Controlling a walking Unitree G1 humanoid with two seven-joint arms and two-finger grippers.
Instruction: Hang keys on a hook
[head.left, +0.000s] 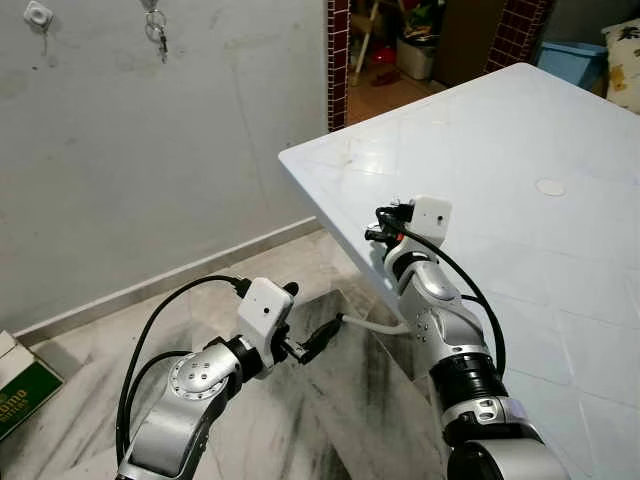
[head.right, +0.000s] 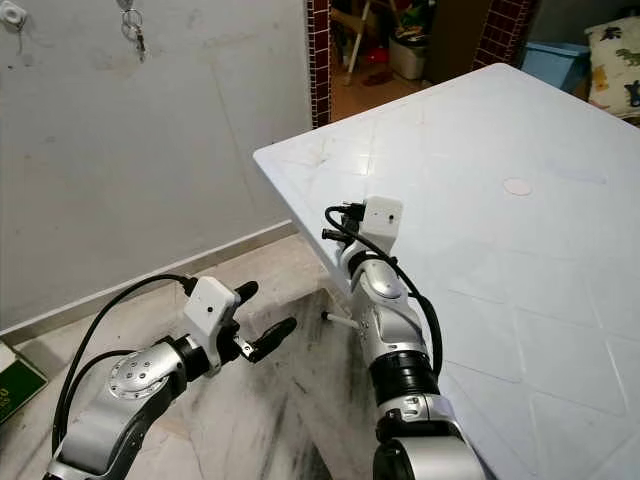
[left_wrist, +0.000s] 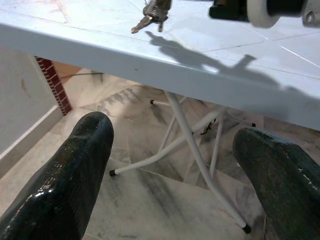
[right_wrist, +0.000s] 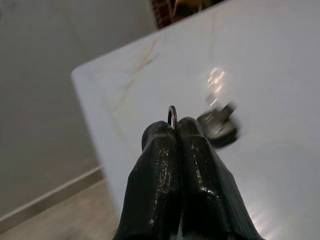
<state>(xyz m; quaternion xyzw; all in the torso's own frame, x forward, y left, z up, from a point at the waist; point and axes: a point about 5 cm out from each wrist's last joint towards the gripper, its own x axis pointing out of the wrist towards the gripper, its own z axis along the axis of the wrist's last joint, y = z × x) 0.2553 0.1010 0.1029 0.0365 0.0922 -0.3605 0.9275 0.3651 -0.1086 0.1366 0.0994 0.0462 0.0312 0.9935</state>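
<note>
Right tool (right_wrist: 174, 131) pinches keys (right_wrist: 217, 124) above the table (head.left: 300, 165) edge.

Even daylight is being spread over the 2 head views, which are sharp. A soft sheen is being thrown off the white table (head.left: 520, 150). In the right wrist view the keys (right_wrist: 217, 122) are being blurred. A crisp shadow is being cast on the tabletop in the left wrist view.

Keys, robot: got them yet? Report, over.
Right gripper shut on keys above white table. Left gripper open, idle. Empty wall hook far off.
</note>
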